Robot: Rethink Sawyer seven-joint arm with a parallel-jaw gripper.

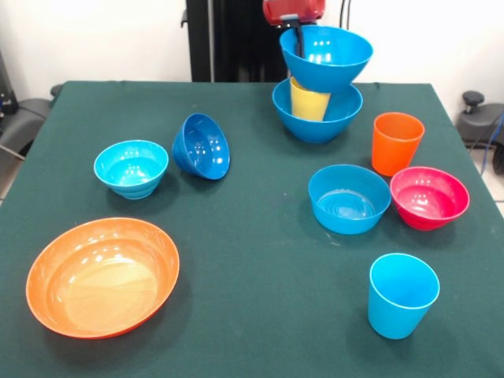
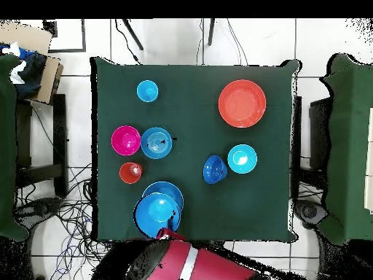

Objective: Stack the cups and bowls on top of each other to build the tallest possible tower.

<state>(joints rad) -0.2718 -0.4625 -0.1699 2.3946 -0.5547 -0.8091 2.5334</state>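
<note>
An orange cup [image 1: 396, 142] and magenta-red bowl [image 1: 429, 197] stand at four o'clock of the yellow cup [image 1: 309, 102] nested in a blue bowl [image 1: 317, 114], above which the gripper [image 1: 298, 35] grips a second glossy blue bowl [image 1: 326, 57] by its rim.

Dark green tabletop [image 1: 252, 315]. Blue bowls: two large [image 1: 326, 53] [image 1: 316, 114], one medium [image 1: 349, 198], one dark small [image 1: 201, 146], one cyan [image 1: 131, 168]. Magenta-red bowl [image 1: 429, 197], wide orange bowl [image 1: 103, 276]. Cups: yellow [image 1: 309, 102], orange [image 1: 396, 142], light blue [image 1: 402, 294].

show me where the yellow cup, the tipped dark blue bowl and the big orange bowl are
yellow cup [image 1: 309, 102], front view, on its side wall.
tipped dark blue bowl [image 1: 203, 147], front view, on its inner wall.
big orange bowl [image 2: 225, 104], overhead view, on its rim.
</note>
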